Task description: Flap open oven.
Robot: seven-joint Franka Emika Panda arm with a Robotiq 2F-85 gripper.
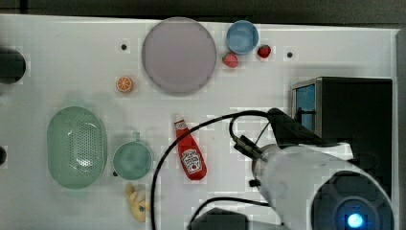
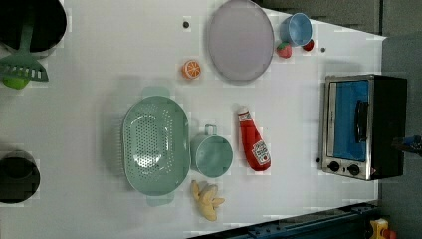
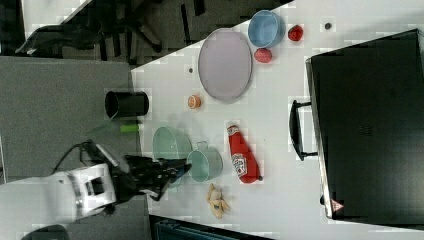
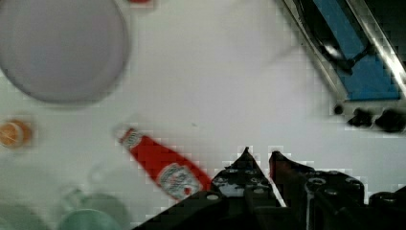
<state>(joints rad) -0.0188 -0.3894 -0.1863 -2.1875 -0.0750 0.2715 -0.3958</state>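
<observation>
The oven (image 2: 363,127) stands at the left view's right, a black box with a silver front frame. Its blue-tinted glass door (image 2: 351,119) is closed flat against the frame, and its black bar handle (image 2: 361,121) sticks out from it. The handle (image 3: 295,130) is also seen in the right view. In the wrist view my gripper (image 4: 261,153) hangs above the white table, short of the oven door (image 4: 356,67) and the black knobs (image 4: 376,119). Its fingertips (image 4: 246,152) stand close together with nothing between them. My arm (image 1: 306,177) covers the oven's lower front in the top view.
A ketchup bottle (image 2: 255,144) lies on the table in front of the oven. Farther off are a green cup (image 2: 213,154), a green colander (image 2: 155,144), bananas (image 2: 206,199), an orange half (image 2: 191,69), a purple plate (image 2: 241,40), a blue cup (image 2: 297,29) and strawberries (image 2: 284,50).
</observation>
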